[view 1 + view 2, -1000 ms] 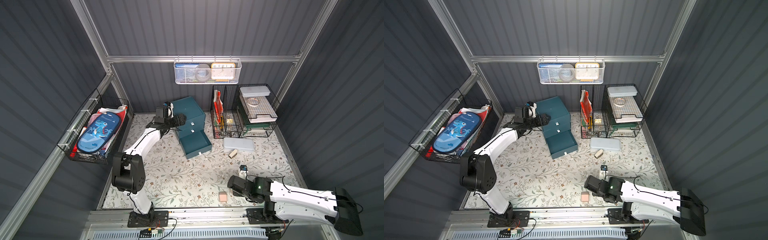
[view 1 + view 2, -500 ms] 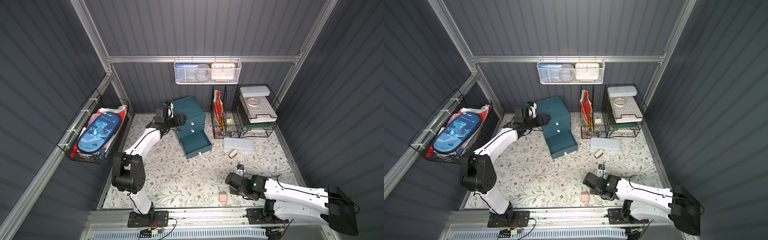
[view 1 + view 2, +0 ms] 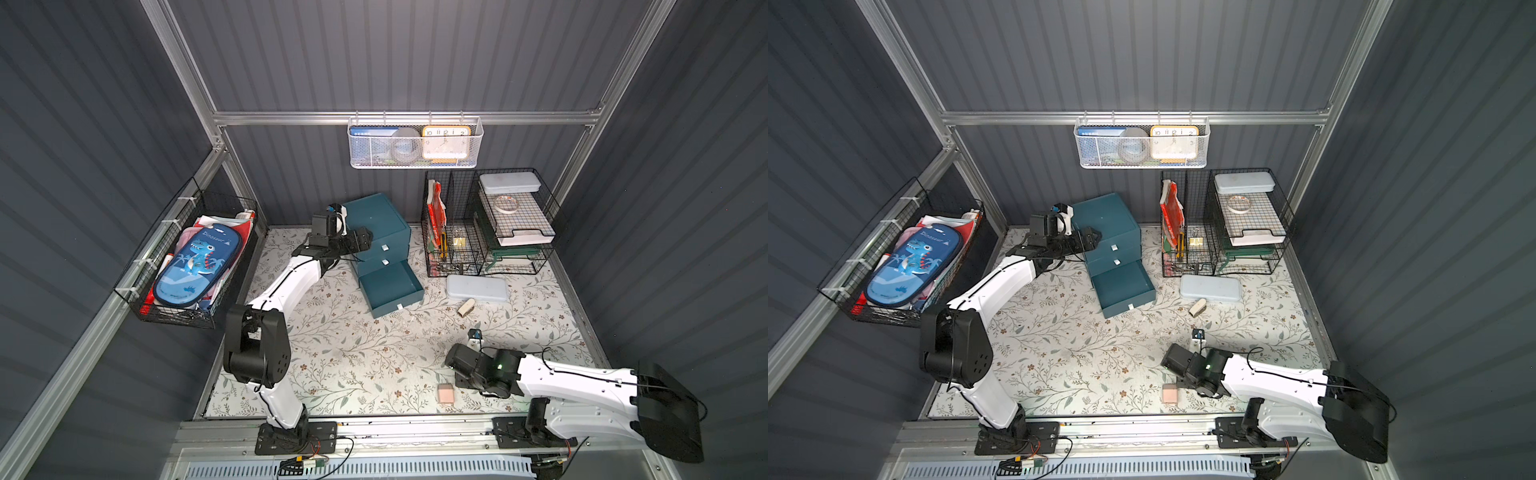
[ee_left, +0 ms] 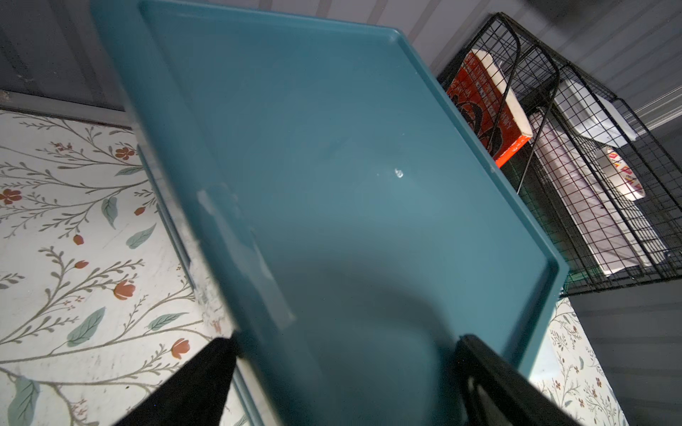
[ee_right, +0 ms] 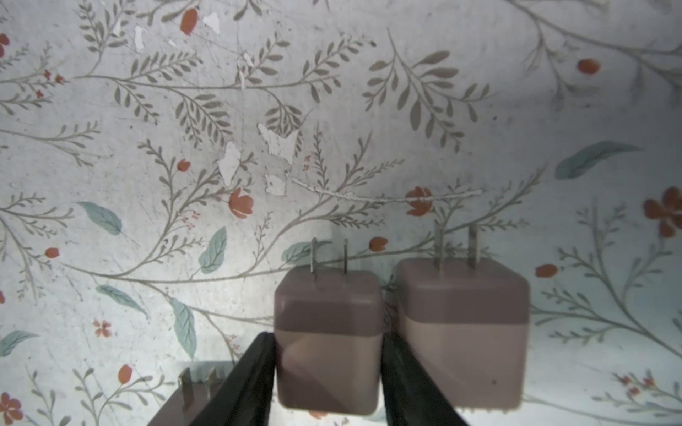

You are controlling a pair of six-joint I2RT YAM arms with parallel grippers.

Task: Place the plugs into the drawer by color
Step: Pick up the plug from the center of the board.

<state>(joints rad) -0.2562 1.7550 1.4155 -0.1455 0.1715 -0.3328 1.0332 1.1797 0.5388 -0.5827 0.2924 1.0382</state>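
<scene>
In the right wrist view my right gripper is shut on a peach pink plug, prongs pointing away. A second pink plug stands close beside it on the floral mat. A third one shows its prongs and part of its body. Both top views show one pink plug by the right wrist; the fingers are hidden there. The dark teal drawer cabinet has its bottom drawer pulled out and bare inside. My left gripper stands open, straddling the cabinet's top edge.
A pale grey-blue case and a small tan cylinder lie right of the open drawer. A black wire rack stands at the back right. A wire basket with a dinosaur pencil case hangs on the left wall.
The right arm has slid a little to the left along the front of the mat, its grip unchanged. The left arm has stayed at the cabinet.
</scene>
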